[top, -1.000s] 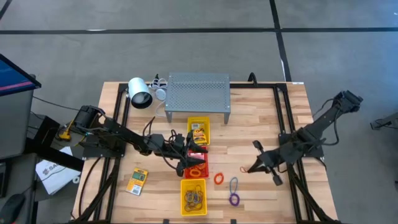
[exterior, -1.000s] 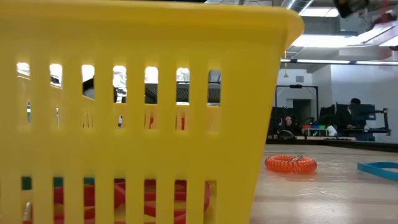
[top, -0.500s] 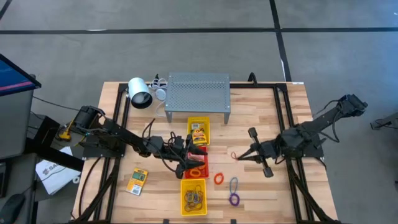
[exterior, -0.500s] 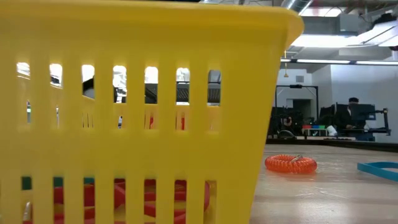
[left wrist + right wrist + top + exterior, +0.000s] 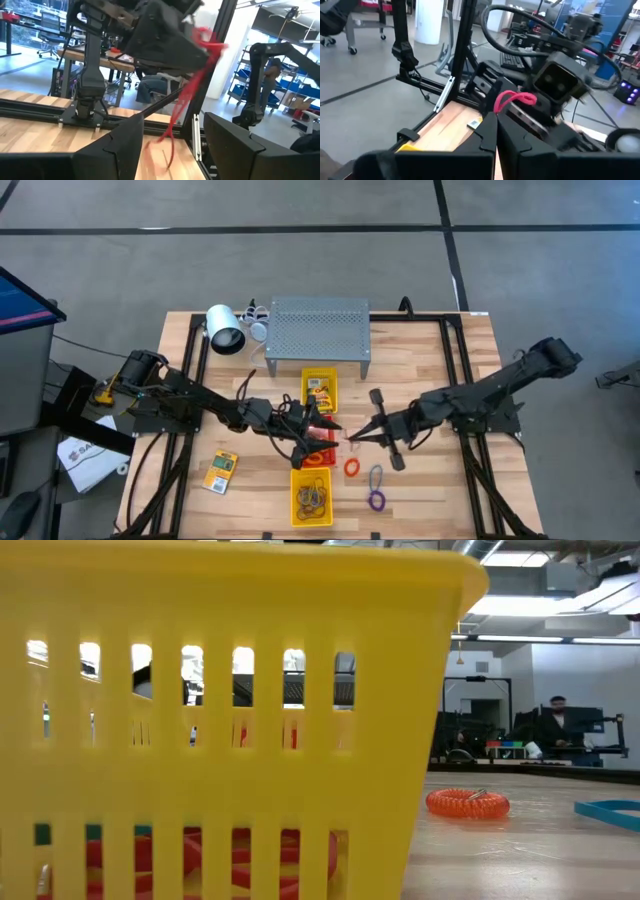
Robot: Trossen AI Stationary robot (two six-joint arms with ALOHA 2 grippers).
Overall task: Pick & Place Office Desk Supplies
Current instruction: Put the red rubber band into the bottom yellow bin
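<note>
My right gripper [image 5: 352, 439] is shut on a red rubber band [image 5: 514, 98] beside the red tray [image 5: 327, 452]. It reaches in from the table's right. My left gripper [image 5: 318, 430] is open over the red tray, facing the right gripper, and the band [image 5: 186, 95] dangles in front of its fingers. An orange coil ring [image 5: 352, 467] and blue and purple loops [image 5: 375, 486] lie on the table near the trays. A yellow card packet [image 5: 221, 470] lies flat to the left. The near yellow tray [image 5: 297, 502] holds brown bands. My right gripper pinches the red rubber band between its two fingertips [image 5: 490, 120], coming nearly level from the table's right. A loop of the band [image 5: 506, 96] stands past the fingertips. In the left wrist view the rest [image 5: 172, 122] hangs slack below, clear of the table.
A far yellow tray [image 5: 320, 392] holds card packets. Behind it stand a perforated metal shelf [image 5: 318, 330] and a white lamp-like cylinder [image 5: 225, 331]. In the low view the near yellow tray [image 5: 220, 710] blocks most of the table. People show in the room beyond.
My right gripper has moved toward the table's left, from the open wood right of the loops to the red tray's edge, carrying the red band clear of the table. My left gripper has stayed over the red tray.
</note>
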